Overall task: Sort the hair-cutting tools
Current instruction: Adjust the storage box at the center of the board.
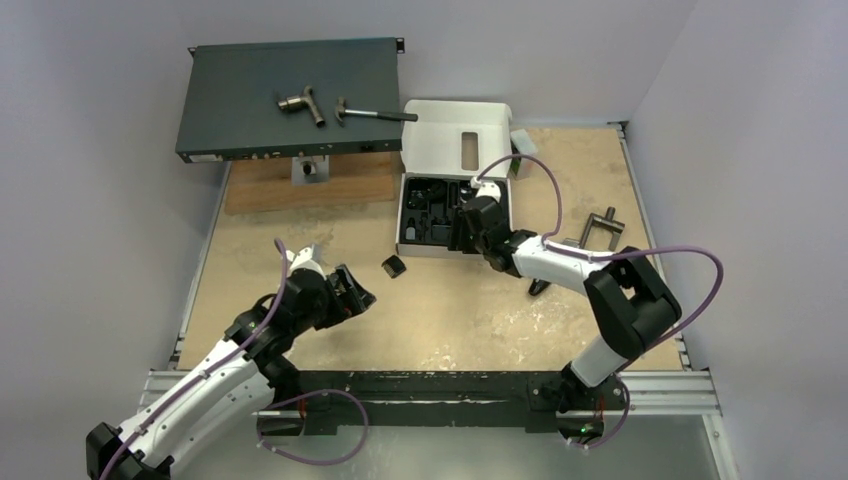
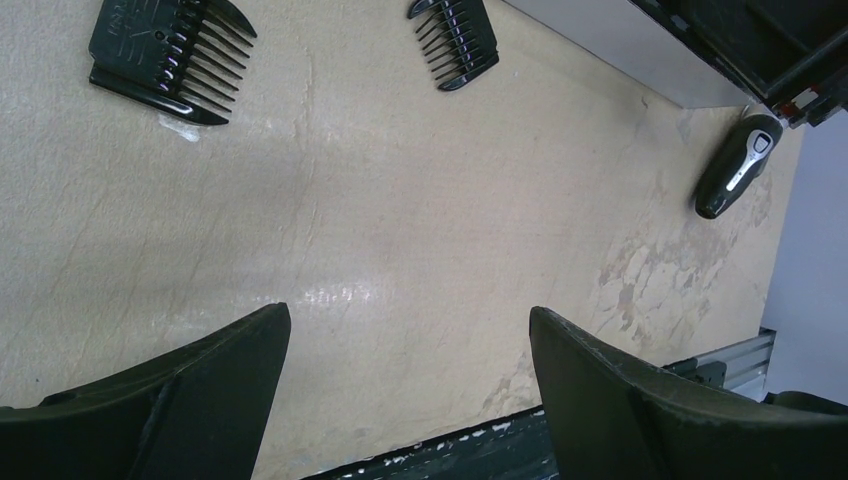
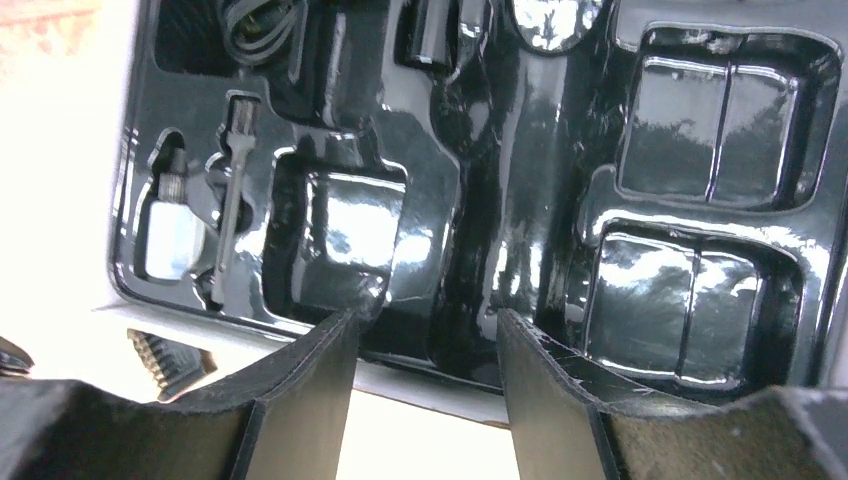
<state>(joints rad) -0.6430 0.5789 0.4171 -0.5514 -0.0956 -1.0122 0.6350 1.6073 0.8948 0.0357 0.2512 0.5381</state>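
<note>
The left gripper (image 2: 408, 315) has its two dark, matte, wedge-shaped fingers (image 2: 190, 400) spread wide. Nothing lies between them but the beige, mottled table surface (image 2: 400, 200) below. Ahead of it lie two black plastic comb attachments with rows of thin teeth, a broad comb (image 2: 160, 50) and a narrower comb (image 2: 455, 40), well apart from each other. Off to one side a slim black-and-silver hair clipper (image 2: 738, 165) lies flat on the table near the pale wall of the box. The right gripper (image 3: 425, 320) holds its fingers (image 3: 290, 400) partly apart, clasping nothing, above the glossy black moulded tray (image 3: 470, 230) of an open white cardboard box (image 1: 415, 250). The tray's rounded rectangular recesses shine with reflections. In its side pockets sit a small clear bottle (image 3: 168, 225) and a thin metal-stemmed brush (image 3: 232, 190). A toothed comb piece (image 3: 165, 360) shows just outside the box's near corner. At the far left stands a dark flat metal case (image 1: 290, 90) carrying a grey metal hammer (image 1: 375, 114) and a pipe fitting (image 1: 300, 103). A dark T-shaped metal handle (image 1: 600, 228) lies right of the box.
</note>
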